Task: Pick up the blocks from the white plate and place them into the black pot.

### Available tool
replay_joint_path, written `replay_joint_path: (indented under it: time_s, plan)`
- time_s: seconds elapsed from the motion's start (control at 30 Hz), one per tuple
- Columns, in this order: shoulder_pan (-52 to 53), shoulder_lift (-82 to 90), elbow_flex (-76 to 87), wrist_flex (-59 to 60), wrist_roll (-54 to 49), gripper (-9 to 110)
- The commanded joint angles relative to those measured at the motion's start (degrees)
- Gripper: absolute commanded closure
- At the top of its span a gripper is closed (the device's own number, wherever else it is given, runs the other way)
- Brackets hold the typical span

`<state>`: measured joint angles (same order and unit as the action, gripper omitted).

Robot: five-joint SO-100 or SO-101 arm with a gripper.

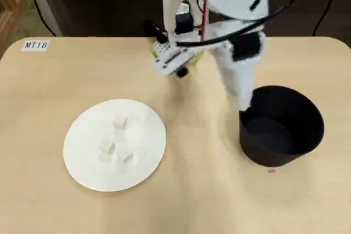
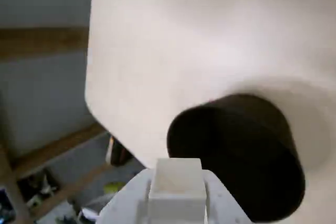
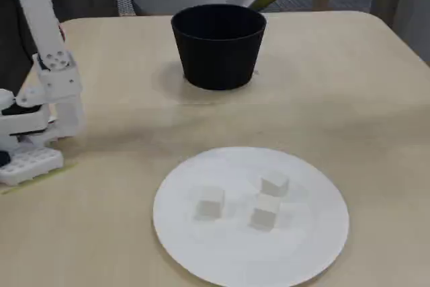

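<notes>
One block [image 2: 176, 181] is pinched between the gripper [image 2: 177, 195] fingers in the wrist view, held high with the black pot [image 2: 239, 153] at about 2 o'clock from it, so it is still on its way to the pot. The other three blocks [image 3: 209, 203] sit loose on the white plate [image 3: 195, 247], well apart from the pot, over at 9 o'clock in the overhead view on the table [image 1: 44, 113].

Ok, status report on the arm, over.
Gripper shut on one block, just short of black pot. Three blocks left on white plate. Nothing in the way.
</notes>
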<state>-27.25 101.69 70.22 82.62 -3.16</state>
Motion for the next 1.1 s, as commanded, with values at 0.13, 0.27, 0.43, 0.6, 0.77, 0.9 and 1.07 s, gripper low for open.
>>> replay_joint_path:
  time_s: [0.13, 0.27, 0.43, 0.6, 0.77, 0.9, 1.07]
  plan:
    - [-8.35, 13.18, 33.93, -23.99, 3.34, 104]
    - [-7.91, 10.55, 37.09, -29.44, 1.67, 104]
    - [-7.65, 5.10, 35.95, -36.04, 1.67, 104]
    - [-5.89, 4.48, 35.42, -37.27, 2.46, 104]
    - [-5.19, 4.57, 35.42, -35.16, 1.85, 71]
    - [-4.57, 4.83, 35.24, -34.01, 2.20, 71]
    - [-3.87, 5.45, 34.10, -32.08, 1.67, 76]
